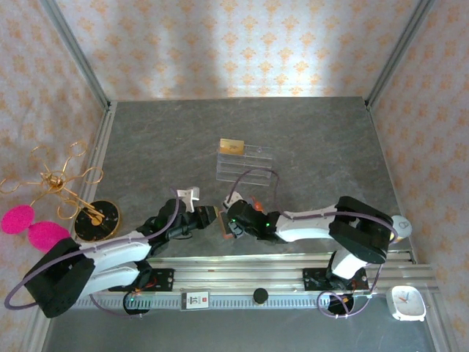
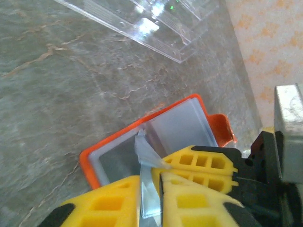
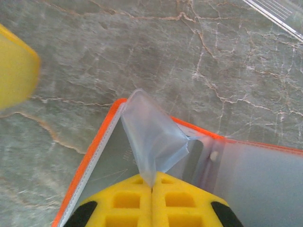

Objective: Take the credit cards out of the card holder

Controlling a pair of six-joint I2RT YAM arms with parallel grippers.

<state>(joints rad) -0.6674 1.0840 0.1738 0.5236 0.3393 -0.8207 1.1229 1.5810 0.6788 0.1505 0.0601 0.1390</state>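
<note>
The left gripper (image 2: 154, 182) is closing on a grey-blue inner flap of the small orange-red folding card holder (image 2: 182, 123), which lies open on the grey marbled table (image 1: 161, 147) between the arms. The right gripper (image 3: 151, 185) pinches a flap; both should spread gently, exposing pockets without tearing.

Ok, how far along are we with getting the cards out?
Done: the gold card rests on the clear rack. In hand: left gripper is still closing and right gripper is shut on a grey-blue inner sleeve of the open card holder. Remaining: probably drawing out whatever card is inside.
</note>
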